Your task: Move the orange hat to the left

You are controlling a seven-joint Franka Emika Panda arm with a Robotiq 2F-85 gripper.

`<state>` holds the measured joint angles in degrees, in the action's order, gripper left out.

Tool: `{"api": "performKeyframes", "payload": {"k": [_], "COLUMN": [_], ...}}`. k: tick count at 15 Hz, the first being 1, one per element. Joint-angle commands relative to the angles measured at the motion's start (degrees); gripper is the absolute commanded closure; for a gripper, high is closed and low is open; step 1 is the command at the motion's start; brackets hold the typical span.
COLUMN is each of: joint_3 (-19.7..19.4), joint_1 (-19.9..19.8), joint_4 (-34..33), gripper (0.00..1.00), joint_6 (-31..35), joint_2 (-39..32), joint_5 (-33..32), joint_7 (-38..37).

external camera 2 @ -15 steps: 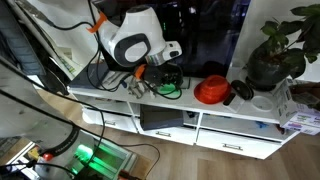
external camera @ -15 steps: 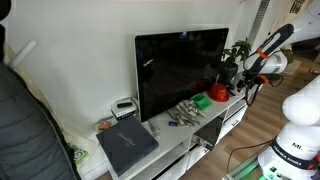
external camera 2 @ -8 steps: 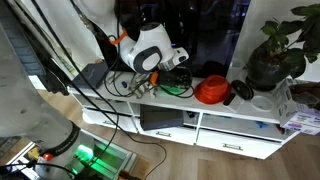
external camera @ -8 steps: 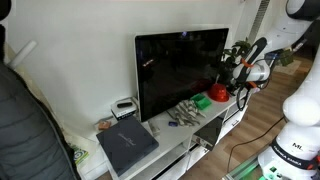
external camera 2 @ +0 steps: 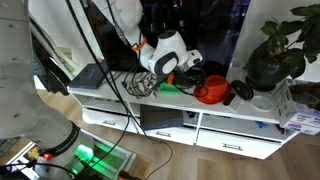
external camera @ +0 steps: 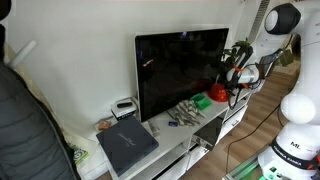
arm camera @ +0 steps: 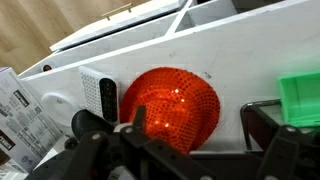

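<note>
The orange hat [arm camera: 170,105] is a round red-orange sequined dome lying on the white TV stand [arm camera: 240,60]. It also shows in both exterior views [external camera: 218,92] [external camera 2: 211,90]. My gripper [arm camera: 195,140] is open and empty, hovering just above the hat with its dark fingers spread to either side. In both exterior views the gripper [external camera: 232,81] [external camera 2: 192,74] sits close beside the hat, not touching it as far as I can tell.
A small green object [arm camera: 300,98] [external camera 2: 170,88] lies beside the hat. A white speaker-like box [arm camera: 99,96] and a dark round object [external camera 2: 243,91] lie on its other side. A big TV [external camera: 180,70], a potted plant [external camera 2: 273,50] and tangled cables [external camera 2: 135,82] crowd the stand.
The arm has swung along the stand toward the hat and come down. The gripper is now just over the hat. The hat has not moved.
</note>
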<state>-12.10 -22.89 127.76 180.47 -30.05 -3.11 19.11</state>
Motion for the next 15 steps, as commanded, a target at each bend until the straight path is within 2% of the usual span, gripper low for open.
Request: {"api": "performKeyframes", "payload": {"k": [1,3,4,12,15], "joint_3": [1.15,1.98,0.40,0.45,1.68], "joint_1": [-1.68,-2.37,-0.63,-0.53,-0.51], "joint_4": [-8.09,-11.41,-7.19,-8.00,-9.91], "gripper": [0.00,0.00,0.00,0.00,0.00], "joint_6": [1.42,1.78,0.27,0.31,0.51], "joint_2": [-6.39,-8.98,-5.39,-6.41,-7.79], "joint_5": [-0.35,-0.12,-1.41,-1.59,-0.93], "joint_7": [-3.75,-5.06,-4.78,-4.98,-5.84]}}
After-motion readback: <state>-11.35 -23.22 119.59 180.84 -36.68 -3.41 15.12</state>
